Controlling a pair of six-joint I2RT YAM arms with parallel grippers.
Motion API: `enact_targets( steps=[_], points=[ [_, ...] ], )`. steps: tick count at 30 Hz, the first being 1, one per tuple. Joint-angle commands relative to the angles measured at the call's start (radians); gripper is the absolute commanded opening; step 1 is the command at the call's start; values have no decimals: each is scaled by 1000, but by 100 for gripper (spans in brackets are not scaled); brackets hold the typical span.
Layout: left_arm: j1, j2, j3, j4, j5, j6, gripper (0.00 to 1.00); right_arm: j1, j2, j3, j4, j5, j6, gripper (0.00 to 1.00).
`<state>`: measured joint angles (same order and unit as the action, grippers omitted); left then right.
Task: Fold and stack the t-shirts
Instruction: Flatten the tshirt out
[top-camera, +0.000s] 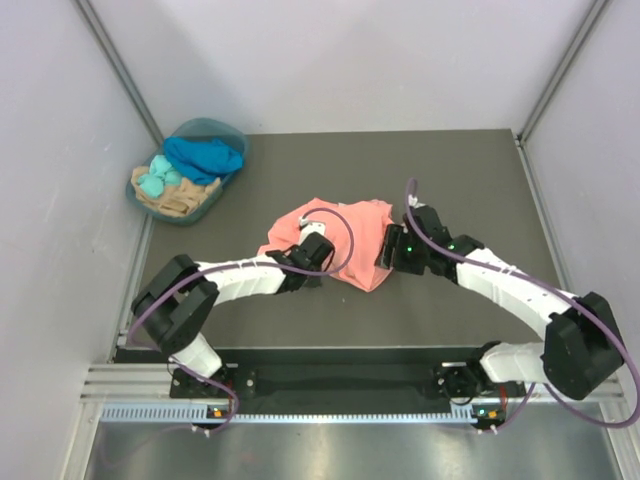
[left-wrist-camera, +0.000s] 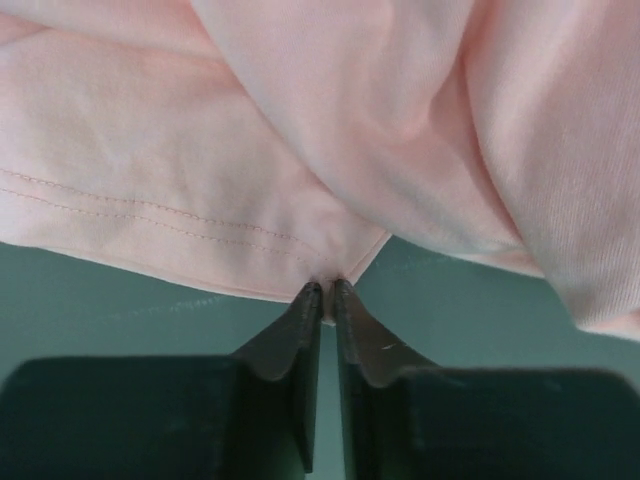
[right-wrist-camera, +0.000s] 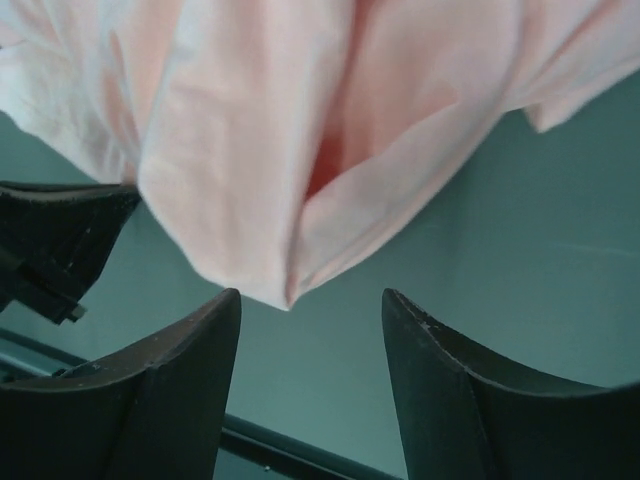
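Note:
A salmon-pink t-shirt (top-camera: 345, 232) lies crumpled in the middle of the dark table. My left gripper (top-camera: 318, 244) is at its near left edge. In the left wrist view that gripper (left-wrist-camera: 327, 290) is shut on the shirt's (left-wrist-camera: 300, 120) stitched hem, with a pinch of cloth between the fingertips. My right gripper (top-camera: 390, 250) is at the shirt's right side. In the right wrist view it (right-wrist-camera: 312, 295) stands open, with a folded tip of the shirt (right-wrist-camera: 300, 130) just beyond its fingertips and nothing between them. Royal blue (top-camera: 206, 154), turquoise (top-camera: 157, 181) and tan (top-camera: 178, 200) t-shirts are heaped in the basket.
A round teal basket (top-camera: 238, 135) stands at the table's back left corner, close to the left wall. Grey walls close in the table on three sides. Part of my left arm (right-wrist-camera: 50, 235) shows at the left of the right wrist view.

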<state>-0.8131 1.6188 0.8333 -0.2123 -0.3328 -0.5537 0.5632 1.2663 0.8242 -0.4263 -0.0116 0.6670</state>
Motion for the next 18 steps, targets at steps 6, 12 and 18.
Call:
enact_targets(
  steps=[6, 12, 18],
  points=[
    [-6, 12, 52, -114, -34, -34, 0, 104, 165, -11, 230, -5, 92, 60],
    [-6, -134, 82, -197, -58, -60, 0, 106, 254, 101, 166, 53, 59, 8],
    [-6, -307, 199, -407, -72, -57, 0, 101, 108, 377, -268, 342, -55, 0]
  ],
)
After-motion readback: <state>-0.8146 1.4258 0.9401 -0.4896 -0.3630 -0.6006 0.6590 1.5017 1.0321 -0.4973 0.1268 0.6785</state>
